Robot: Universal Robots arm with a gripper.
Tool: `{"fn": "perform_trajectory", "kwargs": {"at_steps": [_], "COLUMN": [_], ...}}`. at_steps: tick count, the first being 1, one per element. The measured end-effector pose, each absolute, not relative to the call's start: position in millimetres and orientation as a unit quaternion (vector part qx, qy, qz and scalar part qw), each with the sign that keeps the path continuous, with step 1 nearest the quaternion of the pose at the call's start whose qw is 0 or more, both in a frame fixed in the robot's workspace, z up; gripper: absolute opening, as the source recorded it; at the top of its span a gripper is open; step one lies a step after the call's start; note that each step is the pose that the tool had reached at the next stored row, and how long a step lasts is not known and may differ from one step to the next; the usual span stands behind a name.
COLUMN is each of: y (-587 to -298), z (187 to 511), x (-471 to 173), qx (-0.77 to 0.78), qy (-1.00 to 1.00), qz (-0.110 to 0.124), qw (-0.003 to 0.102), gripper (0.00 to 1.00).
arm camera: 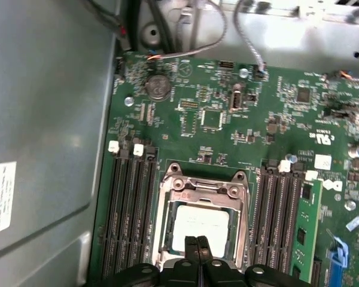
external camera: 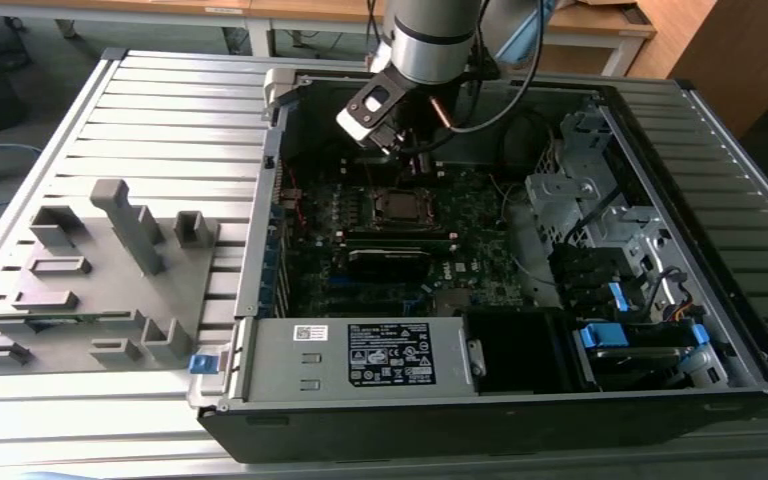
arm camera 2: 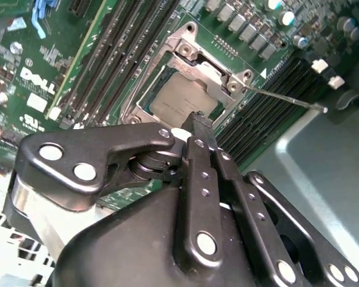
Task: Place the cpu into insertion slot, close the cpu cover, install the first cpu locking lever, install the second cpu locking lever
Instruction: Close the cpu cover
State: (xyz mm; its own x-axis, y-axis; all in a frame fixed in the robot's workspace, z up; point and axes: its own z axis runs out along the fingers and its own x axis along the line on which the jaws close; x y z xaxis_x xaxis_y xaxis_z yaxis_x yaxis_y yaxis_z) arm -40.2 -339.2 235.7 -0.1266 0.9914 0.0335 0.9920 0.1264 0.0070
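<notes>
The cpu (arm camera: 200,222) lies flat in the insertion slot (arm camera: 162,222) on the green motherboard (arm camera: 215,119); its dull grey top (arm camera 2: 178,100) shows through the window of the silver cpu cover (arm camera: 206,192), which lies down over it. A thin metal lever (arm camera 2: 287,98) sticks out from the slot's corner over the memory slots. My gripper (arm camera: 197,242) is shut with nothing between its fingers. Its tips (arm camera 2: 197,119) hover just above the edge of the cover (arm camera 2: 212,70). In the exterior view, the gripper (external camera: 407,158) hangs inside the open case, just beyond the slot (external camera: 398,205).
Black memory slots (arm camera: 128,209) flank the socket on both sides. A long black card (external camera: 387,262) and a grey power supply box (external camera: 351,355) lie nearer the case front. Drive cages and cables (external camera: 584,210) fill the exterior view's right. A grey fixture tray (external camera: 91,280) sits outside the case.
</notes>
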Motion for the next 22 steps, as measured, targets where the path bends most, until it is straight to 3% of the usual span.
{"fn": "perform_trajectory", "kwargs": {"at_steps": [22], "y": [-339.2], "z": [235.4], "x": [-40.2], "qx": [-0.499], "qy": [-0.866], "qz": [-0.011], "qw": [0.013], "gripper": [0.10]}}
